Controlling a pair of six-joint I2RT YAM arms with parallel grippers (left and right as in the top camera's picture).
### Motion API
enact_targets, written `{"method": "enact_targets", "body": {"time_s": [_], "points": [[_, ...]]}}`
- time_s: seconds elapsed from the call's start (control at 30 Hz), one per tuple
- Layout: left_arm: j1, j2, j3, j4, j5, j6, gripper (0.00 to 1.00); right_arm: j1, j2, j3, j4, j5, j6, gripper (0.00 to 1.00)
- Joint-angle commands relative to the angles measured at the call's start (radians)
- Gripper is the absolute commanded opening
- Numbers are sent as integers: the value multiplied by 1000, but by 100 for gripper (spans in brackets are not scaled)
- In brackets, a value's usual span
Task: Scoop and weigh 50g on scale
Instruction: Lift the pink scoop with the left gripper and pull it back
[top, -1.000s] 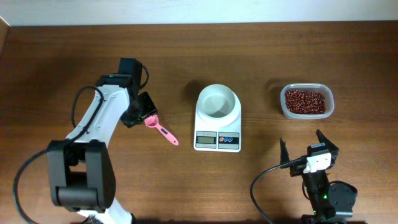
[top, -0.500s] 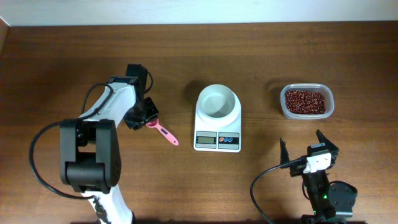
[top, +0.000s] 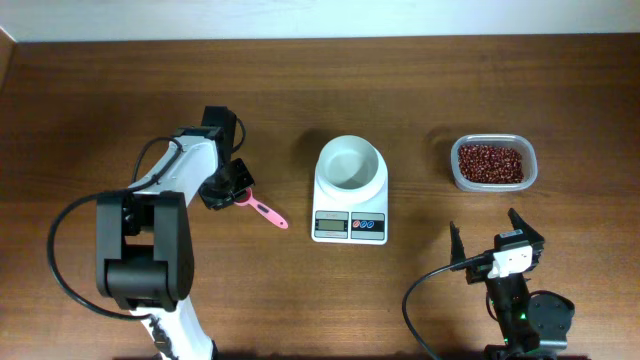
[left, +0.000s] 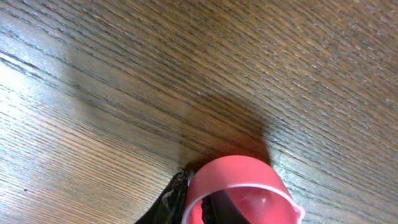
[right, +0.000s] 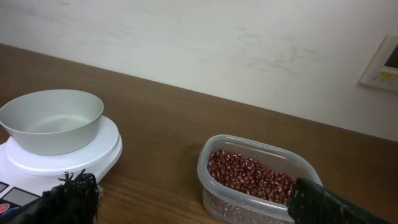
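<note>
Your left arm reaches forward from its base, wrist bent over so the left hand (top: 232, 186) points down at the counter (top: 400, 80). That hand is clenched on the cup end of the pink measuring spoon (top: 262, 209). In the wrist view one dark finger (left: 171, 199) presses the outside of the cup wall and a dark shape sits inside it. The spoon's handle trails away to the hand's right, toward the scale (top: 350, 225), which stands well apart with its white bowl (top: 350, 163) on top. Your right arm sits low and tucked in, and the right hand (top: 483, 225) is released, fingers (right: 71, 196) spread wide. The beans (top: 490, 162) lie in the clear tub (top: 457, 172) ahead of that hand, with the scale ahead to its left.
</note>
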Motion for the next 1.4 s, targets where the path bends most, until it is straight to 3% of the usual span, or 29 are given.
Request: {"method": "enact_targets", "body": {"time_s": [0.0, 0.1, 0.13, 0.2, 0.5, 0.73, 0.9, 1.37], "points": [[4, 13, -19, 10, -10, -4, 2, 4, -7, -9, -2, 5, 8, 99], [4, 13, -19, 11, -11, -4, 0, 4, -7, -9, -2, 5, 8, 99], [4, 13, -19, 15, -11, -4, 5, 4, -7, -9, -2, 5, 8, 99], [4, 13, -19, 21, -11, -4, 0, 4, -8, -9, -2, 4, 8, 99], [4, 13, -3, 64, -10, -4, 0, 4, -8, -9, -2, 5, 8, 99], [4, -14, 138, -42, -9, -4, 0, 4, -7, -9, -2, 4, 8, 99], [4, -118, 141, -124, -11, -4, 0, 4, -8, -9, -2, 5, 8, 99], [4, -547, 140, -156, -11, -5, 0, 4, -7, -9, -2, 4, 8, 99]]}}
